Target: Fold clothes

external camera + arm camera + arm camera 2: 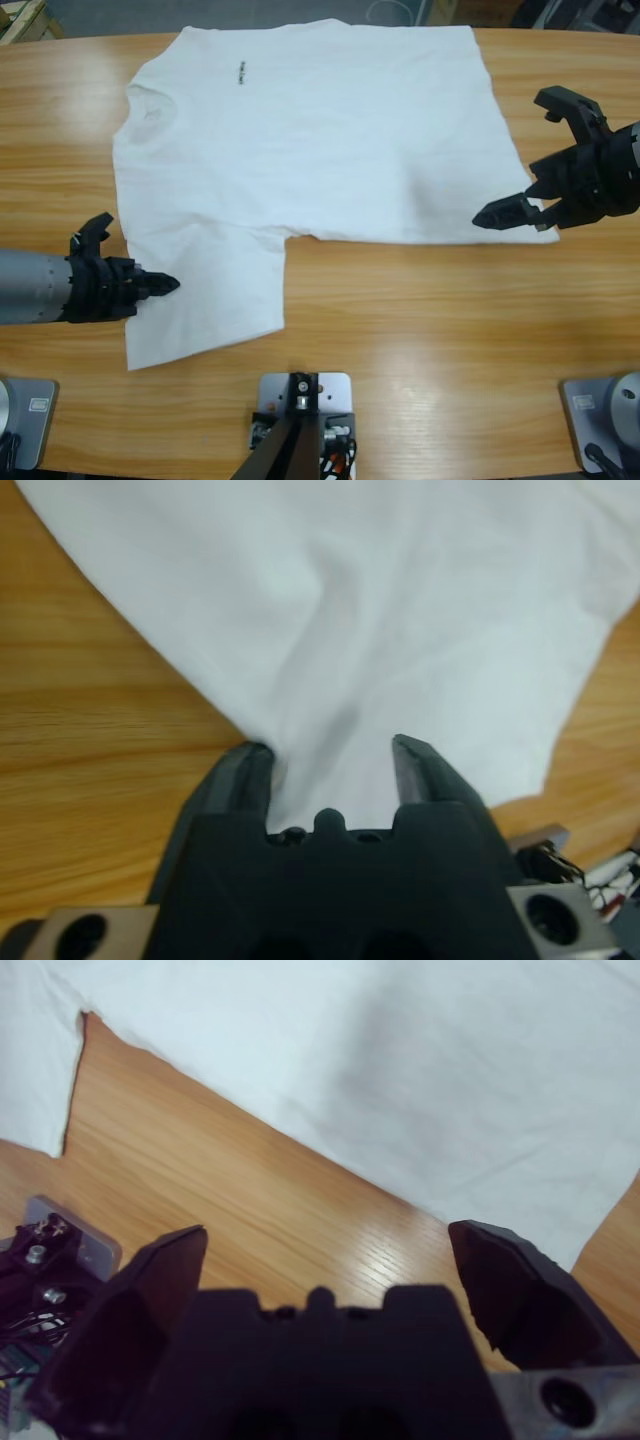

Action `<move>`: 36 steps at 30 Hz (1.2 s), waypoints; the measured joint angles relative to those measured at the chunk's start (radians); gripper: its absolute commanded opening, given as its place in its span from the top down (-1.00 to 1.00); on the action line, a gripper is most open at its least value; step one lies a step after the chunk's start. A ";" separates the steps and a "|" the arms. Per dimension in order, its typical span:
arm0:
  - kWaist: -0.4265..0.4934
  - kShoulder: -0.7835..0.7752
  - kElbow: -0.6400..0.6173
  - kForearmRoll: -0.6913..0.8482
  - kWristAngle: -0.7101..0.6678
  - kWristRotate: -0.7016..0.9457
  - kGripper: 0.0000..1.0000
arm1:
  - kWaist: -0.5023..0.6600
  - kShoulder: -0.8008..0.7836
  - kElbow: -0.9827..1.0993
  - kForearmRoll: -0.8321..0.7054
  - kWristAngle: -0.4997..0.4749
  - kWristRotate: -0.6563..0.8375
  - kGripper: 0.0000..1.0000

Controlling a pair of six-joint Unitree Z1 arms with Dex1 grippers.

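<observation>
The clothes are one white T-shirt spread flat on the wooden table, collar to the left, hem to the right, with a small dark mark near the collar. My left gripper comes in from the left at the near sleeve's edge. In the left wrist view the left gripper is open, and wrinkled sleeve cloth lies between its jaws. My right gripper stands wide open at the shirt's near hem corner. The right wrist view shows the right gripper over bare wood just short of the hem.
Bare wood runs along the table's near side in front of the shirt. The shirt's far edge reaches the table's far edge. A sleeve corner shows at the left of the right wrist view.
</observation>
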 measured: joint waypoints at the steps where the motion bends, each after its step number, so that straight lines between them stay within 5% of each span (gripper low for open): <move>1: 0.000 -0.020 0.000 0.000 0.000 0.009 -0.90 | 0.000 0.000 0.000 0.000 0.000 0.000 -0.96; 2: 0.000 -0.039 0.000 0.000 0.000 0.015 -0.93 | 0.000 0.000 0.000 0.000 0.000 0.000 -0.96; 3: 0.000 -0.061 0.000 0.000 0.000 0.019 -0.70 | 0.000 0.000 0.000 0.000 0.000 0.000 -0.96; 6: 0.000 -0.098 0.000 0.000 0.000 0.024 0.86 | 0.000 0.000 0.001 -0.001 0.000 0.000 -0.96; 7: 0.000 -0.103 0.001 0.000 0.000 0.025 1.00 | 0.000 0.000 0.001 -0.001 0.000 0.000 -0.96; 15: 0.000 -0.099 0.029 0.000 0.001 0.027 1.00 | 0.000 0.000 0.005 -0.004 0.000 0.000 -0.96; 16: 0.000 -0.093 0.030 0.000 0.001 0.027 0.74 | 0.000 0.000 0.005 -0.004 0.000 0.000 -0.96; 17: 0.000 -0.088 0.032 0.000 0.001 0.027 0.05 | 0.000 0.000 0.005 -0.004 0.000 0.000 -0.96; 18: 0.000 -0.082 0.033 0.000 0.001 0.027 -0.28 | 0.000 0.000 0.005 -0.004 0.000 0.000 -0.96; 22: 0.000 -0.072 0.036 0.000 0.001 0.027 -0.93 | 0.000 0.000 0.005 -0.004 0.000 0.000 -0.96; 36: 0.000 -0.086 0.069 0.014 0.005 0.027 -0.93 | 0.000 0.000 0.005 -0.007 0.000 0.000 -0.96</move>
